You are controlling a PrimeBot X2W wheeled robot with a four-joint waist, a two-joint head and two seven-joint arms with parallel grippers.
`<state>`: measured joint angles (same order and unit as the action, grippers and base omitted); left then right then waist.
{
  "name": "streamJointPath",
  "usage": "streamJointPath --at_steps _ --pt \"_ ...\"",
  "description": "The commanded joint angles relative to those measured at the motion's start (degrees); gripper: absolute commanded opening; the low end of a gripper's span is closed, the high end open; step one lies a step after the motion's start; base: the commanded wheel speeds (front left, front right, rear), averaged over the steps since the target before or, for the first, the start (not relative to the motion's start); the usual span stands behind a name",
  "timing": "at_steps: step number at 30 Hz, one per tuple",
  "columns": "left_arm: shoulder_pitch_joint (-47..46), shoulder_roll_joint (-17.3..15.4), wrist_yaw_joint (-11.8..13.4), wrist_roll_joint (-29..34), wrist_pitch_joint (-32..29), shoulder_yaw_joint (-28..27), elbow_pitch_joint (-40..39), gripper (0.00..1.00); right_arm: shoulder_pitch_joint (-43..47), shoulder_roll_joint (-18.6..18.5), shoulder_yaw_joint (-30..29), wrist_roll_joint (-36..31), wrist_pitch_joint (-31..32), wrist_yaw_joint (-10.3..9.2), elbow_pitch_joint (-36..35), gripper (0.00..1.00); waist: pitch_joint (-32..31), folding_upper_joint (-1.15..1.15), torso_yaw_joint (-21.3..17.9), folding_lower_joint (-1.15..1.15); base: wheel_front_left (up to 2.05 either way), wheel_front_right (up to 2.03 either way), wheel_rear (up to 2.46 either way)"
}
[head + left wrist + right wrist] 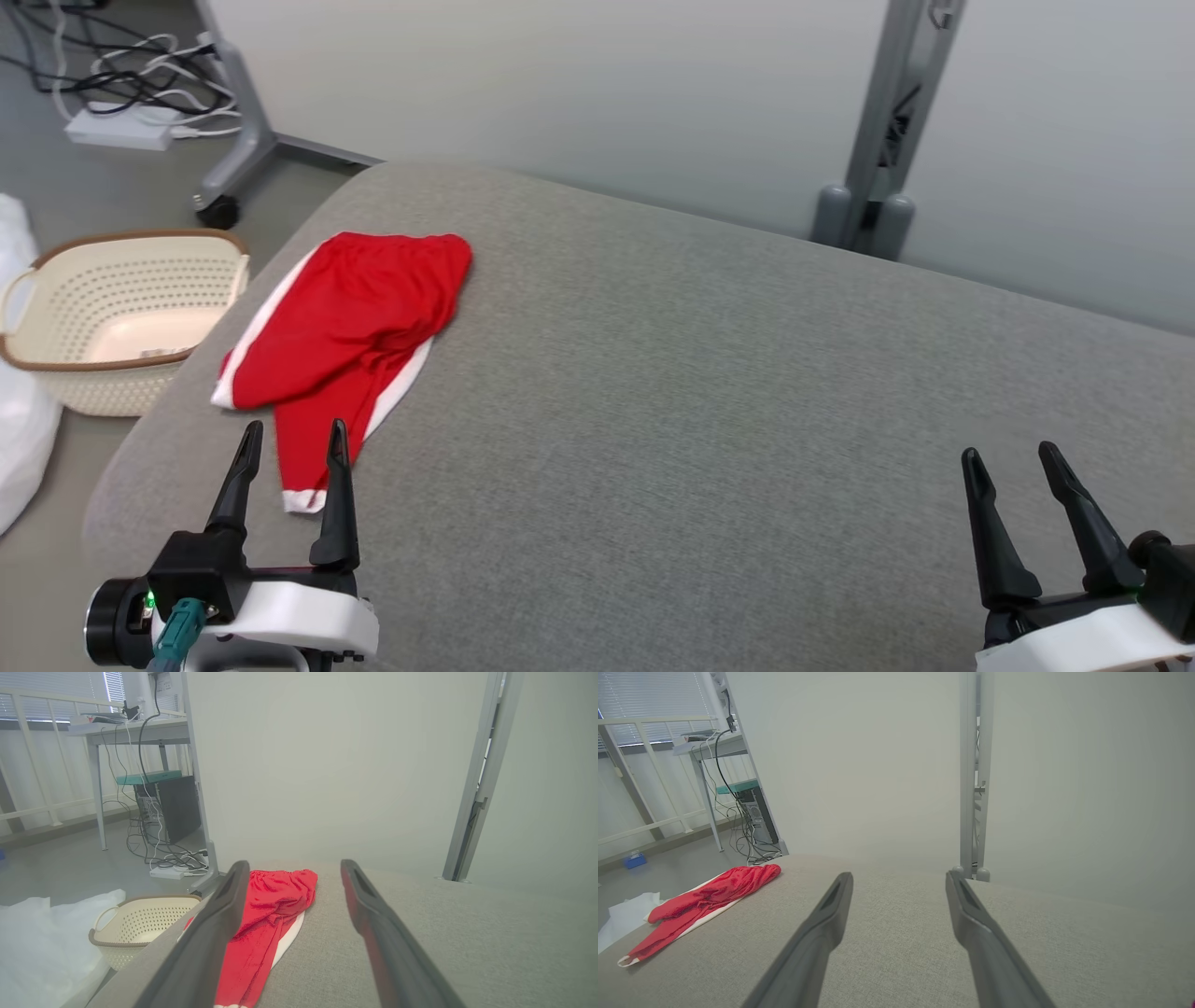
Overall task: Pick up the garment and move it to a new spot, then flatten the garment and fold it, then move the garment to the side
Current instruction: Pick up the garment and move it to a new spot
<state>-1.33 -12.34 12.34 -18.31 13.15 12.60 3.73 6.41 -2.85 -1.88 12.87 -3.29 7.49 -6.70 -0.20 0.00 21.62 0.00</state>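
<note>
The garment [350, 336], red shorts with white side stripes, lies loosely folded near the far left corner of the grey padded table [709, 392]. My left gripper [292, 444] hovers open at the lower left, its fingertips just over the garment's near leg hem, nothing held. From the left wrist, the garment [268, 919] lies ahead between and left of the open fingers [224, 914]. My right gripper [1010, 455] stands open at the lower right over bare table, far from the garment. The right wrist view has the garment [700, 900] at far left, gripper [899, 877] open.
A cream perforated basket [121, 317] sits on the floor left of the table. White plastic sheeting [19, 439] lies beside it. A power strip with cables [121, 126] and grey stand legs [238, 140] are behind. A grey post [882, 140] stands behind the table's far edge.
</note>
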Motion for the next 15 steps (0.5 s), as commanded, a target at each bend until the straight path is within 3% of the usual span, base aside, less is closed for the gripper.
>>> streamJointPath --at_steps 1,15 --pt "0.7 -0.5 0.2 -0.4 0.3 -0.2 -0.2 1.0 -0.4 -0.2 0.3 0.4 -0.4 0.01 0.2 1.0 -0.2 0.0 2.3 0.0 0.0 0.0 0.0" --pt "0.4 -0.1 0.6 -0.8 0.7 0.2 0.1 1.0 -0.4 -0.2 0.8 0.7 -0.4 0.01 1.0 1.0 -0.4 0.0 2.6 0.0 0.0 0.0 0.0"
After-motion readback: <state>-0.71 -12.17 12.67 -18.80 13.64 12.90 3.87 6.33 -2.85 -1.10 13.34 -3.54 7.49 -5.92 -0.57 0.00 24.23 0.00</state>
